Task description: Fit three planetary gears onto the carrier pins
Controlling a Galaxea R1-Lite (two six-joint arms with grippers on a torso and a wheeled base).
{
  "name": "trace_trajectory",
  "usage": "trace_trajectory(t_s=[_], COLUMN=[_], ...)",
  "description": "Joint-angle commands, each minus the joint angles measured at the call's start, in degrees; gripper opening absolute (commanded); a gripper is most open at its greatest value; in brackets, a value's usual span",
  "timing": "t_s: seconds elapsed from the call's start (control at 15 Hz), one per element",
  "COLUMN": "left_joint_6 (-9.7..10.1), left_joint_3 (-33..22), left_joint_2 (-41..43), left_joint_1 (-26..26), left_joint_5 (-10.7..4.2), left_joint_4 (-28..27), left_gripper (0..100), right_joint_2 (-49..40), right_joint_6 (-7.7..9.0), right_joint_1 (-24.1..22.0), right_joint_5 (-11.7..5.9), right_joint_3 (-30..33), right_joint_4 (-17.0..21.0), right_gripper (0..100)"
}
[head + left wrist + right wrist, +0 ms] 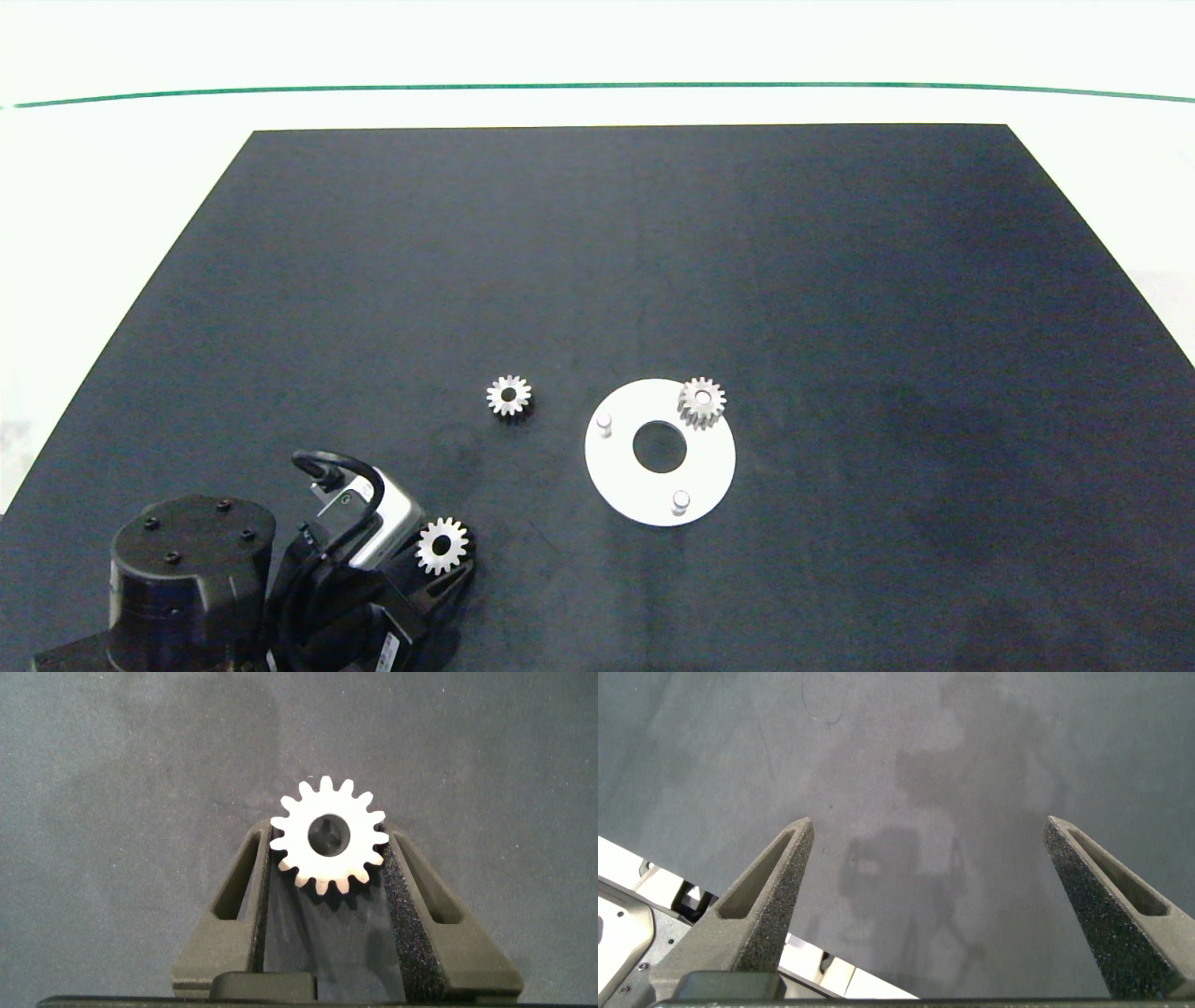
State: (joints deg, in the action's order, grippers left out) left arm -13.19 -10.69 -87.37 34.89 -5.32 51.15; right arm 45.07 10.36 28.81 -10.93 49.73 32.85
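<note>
Left gripper (448, 560) at the black mat's (840, 280) near-left corner, clamped on a small silvery metal spur gear (329, 835). Second gear (509, 396) lies loose on the mat left of the flat white round disc (621, 476). Third gear (702, 402) sits on the disc's far peg; two white pegs (604, 425) (681, 502) bare. Right gripper (929, 859) spread wide over bare mat.

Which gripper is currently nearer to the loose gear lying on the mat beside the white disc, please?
Left. The left gripper, shut on another gear, sits just nearer the camera than the loose gear. The right gripper is outside the head view.
</note>
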Motion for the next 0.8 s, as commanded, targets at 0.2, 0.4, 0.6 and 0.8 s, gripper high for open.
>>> trace_trajectory(t_s=[0.2, 0.4, 0.6, 0.8], left_joint_6=[-0.08, -0.08, -0.08, -0.17], left_joint_3=[0.41, 0.5, 0.58, 0.58], left_joint_2=[-0.26, -0.34, -0.34, -0.08], left_joint_1=[0.0, 0.0, 0.09, 0.09], left_joint_5=[-0.22, -0.31, -0.31, -0.31], left_joint_4=[1.85, 1.85, 1.85, 1.85], left_gripper=[22, 16, 10, 4], right_joint_2=[0.11, 0.11, 0.11, 0.11], right_joint_6=[0.1, 0.1, 0.1, 0.1], right_joint_1=[0.02, 0.02, 0.02, 0.02], right_joint_5=[-0.05, -0.05, -0.05, -0.05], right_joint_3=[0.02, -0.24, -0.24, -0.24], right_joint_4=[0.19, 0.19, 0.19, 0.19], right_gripper=[100, 100, 100, 100])
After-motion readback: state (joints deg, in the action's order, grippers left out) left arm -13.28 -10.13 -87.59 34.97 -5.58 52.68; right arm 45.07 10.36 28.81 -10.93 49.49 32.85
